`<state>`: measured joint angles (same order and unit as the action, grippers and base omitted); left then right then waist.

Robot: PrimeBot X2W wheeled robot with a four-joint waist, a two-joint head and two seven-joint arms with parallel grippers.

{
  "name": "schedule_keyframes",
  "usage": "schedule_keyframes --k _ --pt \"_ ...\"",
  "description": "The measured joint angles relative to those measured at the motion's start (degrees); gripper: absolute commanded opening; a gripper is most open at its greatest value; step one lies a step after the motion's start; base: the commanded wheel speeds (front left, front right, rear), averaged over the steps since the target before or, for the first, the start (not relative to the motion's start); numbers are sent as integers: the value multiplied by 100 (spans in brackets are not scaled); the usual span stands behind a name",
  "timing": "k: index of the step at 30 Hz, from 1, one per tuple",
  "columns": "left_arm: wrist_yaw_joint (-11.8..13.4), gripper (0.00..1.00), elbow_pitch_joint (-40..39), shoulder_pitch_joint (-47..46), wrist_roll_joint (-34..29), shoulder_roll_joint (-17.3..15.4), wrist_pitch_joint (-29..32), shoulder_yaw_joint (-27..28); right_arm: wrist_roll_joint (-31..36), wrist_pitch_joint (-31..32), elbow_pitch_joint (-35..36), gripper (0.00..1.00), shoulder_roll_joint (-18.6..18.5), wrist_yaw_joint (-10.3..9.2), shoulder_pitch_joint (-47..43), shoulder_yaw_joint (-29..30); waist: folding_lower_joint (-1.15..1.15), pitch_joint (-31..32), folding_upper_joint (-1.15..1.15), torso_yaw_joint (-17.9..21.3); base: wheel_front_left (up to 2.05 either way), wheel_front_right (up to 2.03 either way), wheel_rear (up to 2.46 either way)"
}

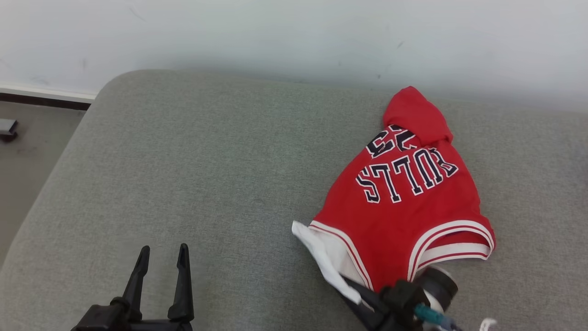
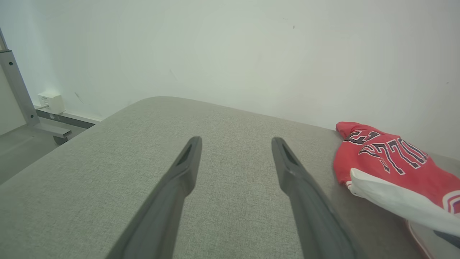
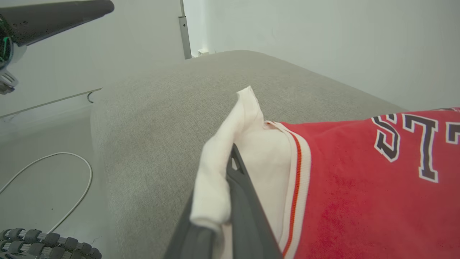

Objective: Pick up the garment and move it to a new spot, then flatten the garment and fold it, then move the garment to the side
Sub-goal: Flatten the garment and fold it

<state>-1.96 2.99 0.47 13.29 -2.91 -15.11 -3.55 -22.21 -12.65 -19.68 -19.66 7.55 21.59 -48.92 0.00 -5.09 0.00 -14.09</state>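
The garment (image 1: 404, 202) is a red jersey with black-and-white lettering, white trim and a white lining, lying crumpled on the right half of the grey cushion (image 1: 206, 174). My right gripper (image 1: 356, 287) is shut on the garment's white edge at its near corner; in the right wrist view the white cloth (image 3: 219, 172) wraps over the closed gripper (image 3: 231, 162). My left gripper (image 1: 161, 257) stands open at the lower left, over bare cushion, well left of the garment. The left wrist view has its gripper (image 2: 235, 144) spread apart, with the garment (image 2: 388, 162) off to the right.
A white wall (image 1: 294, 37) runs behind the cushion. The floor (image 1: 27, 151) lies past the cushion's left edge, with a white cable (image 3: 61, 187) on it and a metal post (image 2: 18, 90) near the wall.
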Motion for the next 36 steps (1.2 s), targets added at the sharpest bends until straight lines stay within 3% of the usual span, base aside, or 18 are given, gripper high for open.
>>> schedule_keyframes --k 9,14,19,21,26,36 --pt "-11 100 54 -2 -9 1 0 -29 104 -109 -115 0 -390 0 -815 -133 0 74 0 265 0 0 0" --pt "-42 100 73 -1 -18 1 0 -22 237 -148 -44 0 -664 0 -1107 108 0 119 0 435 0 0 0" --pt "-57 100 96 -3 -18 2 0 -55 278 -151 58 0 -680 0 -1182 341 0 126 0 552 0 0 0" --pt "-59 100 109 -3 -18 2 0 -60 263 -158 130 100 -601 0 -1246 436 0 146 0 563 0 0 0" --pt "-102 100 136 7 -47 3 0 3 144 -208 354 100 -409 0 -1354 868 0 234 0 588 0 0 0" --pt "-153 100 119 112 -111 2 0 175 268 -232 929 100 -40 0 -1768 2769 0 381 0 741 0 0 0"
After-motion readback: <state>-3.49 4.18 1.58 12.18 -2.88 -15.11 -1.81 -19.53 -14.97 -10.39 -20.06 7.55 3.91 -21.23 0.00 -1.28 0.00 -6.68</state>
